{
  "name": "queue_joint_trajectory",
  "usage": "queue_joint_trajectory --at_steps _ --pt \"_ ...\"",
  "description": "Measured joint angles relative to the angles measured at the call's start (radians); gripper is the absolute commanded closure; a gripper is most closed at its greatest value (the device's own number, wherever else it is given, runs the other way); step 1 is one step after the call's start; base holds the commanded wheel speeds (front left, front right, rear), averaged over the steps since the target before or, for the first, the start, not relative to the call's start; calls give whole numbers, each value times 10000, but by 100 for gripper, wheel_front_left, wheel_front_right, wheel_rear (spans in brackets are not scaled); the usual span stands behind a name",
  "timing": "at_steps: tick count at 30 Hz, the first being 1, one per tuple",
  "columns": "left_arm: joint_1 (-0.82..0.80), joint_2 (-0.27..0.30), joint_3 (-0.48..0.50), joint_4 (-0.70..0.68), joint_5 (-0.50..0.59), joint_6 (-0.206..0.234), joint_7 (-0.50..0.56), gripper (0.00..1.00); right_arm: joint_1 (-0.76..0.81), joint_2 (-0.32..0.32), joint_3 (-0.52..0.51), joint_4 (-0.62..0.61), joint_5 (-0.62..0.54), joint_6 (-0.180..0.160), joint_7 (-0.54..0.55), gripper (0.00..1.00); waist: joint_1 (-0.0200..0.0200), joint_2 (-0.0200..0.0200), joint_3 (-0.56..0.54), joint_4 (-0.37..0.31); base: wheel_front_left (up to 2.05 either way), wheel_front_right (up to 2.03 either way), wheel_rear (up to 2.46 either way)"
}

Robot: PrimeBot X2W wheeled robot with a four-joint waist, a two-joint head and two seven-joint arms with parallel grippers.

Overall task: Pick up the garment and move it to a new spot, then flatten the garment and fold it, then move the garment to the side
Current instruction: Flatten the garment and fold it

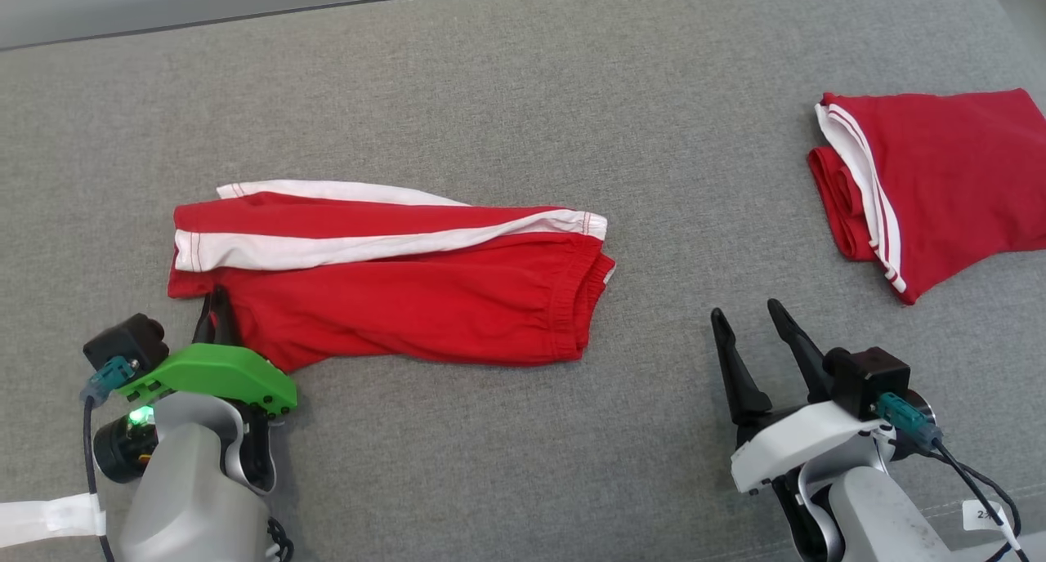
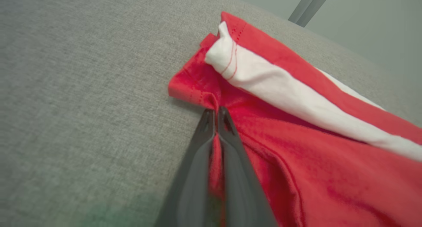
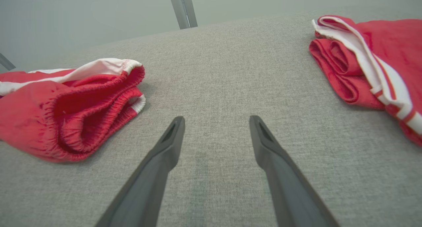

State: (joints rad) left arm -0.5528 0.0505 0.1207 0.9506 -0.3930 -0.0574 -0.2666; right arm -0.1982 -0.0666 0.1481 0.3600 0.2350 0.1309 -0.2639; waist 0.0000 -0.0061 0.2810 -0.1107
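The garment [image 1: 392, 276], red shorts with white side stripes, lies folded lengthwise left of centre on the grey surface, its elastic waistband to the right. My left gripper [image 1: 214, 305] is shut on the garment's lower left hem corner. In the left wrist view the two fingertips [image 2: 208, 119] pinch a fold of red cloth [image 2: 296, 147] between them. My right gripper [image 1: 745, 317] stands open over bare surface to the right of the waistband [image 3: 82, 121], nothing between its fingers [image 3: 173, 134].
A second red garment with white stripes [image 1: 932, 186] lies folded at the right edge of the grey fabric surface [image 1: 523, 96]. The surface's far edge runs along the top, with a pale wall and a metal post [image 3: 183, 7] beyond.
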Motion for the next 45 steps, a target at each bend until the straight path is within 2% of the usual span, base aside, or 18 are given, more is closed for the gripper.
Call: queue_joint_trajectory --at_steps 16,23,31,32,33,34,45 --pt "780 -6 -844 -192 -1603 -230 10 100 156 121 -82 194 167 0 -2 0 0 0 -598 319 0 0 0" --pt "1529 -19 -984 -892 -1655 -127 25 100 396 151 -102 324 286 0 -2 0 0 -1 -1059 448 0 0 0" --pt "2523 -23 -1772 -1425 -2065 201 25 100 936 163 -230 393 460 0 -2 0 0 0 -1803 783 0 0 0" --pt "2563 -25 -1822 -1501 -2130 272 25 86 929 165 -201 387 476 0 -2 0 0 0 -1826 835 0 0 0" --pt "2597 -27 -1820 -1638 -2134 376 27 34 921 165 -159 385 529 0 -2 0 0 0 -1836 877 0 0 0" --pt "2602 -21 -1841 -1772 -2104 468 25 0 909 165 -86 385 612 0 -2 0 0 0 -1832 906 0 0 0" --pt "2868 -19 -1839 -2675 -1532 767 25 0 259 169 550 616 1595 0 -2 0 0 0 -1532 1137 0 0 0"
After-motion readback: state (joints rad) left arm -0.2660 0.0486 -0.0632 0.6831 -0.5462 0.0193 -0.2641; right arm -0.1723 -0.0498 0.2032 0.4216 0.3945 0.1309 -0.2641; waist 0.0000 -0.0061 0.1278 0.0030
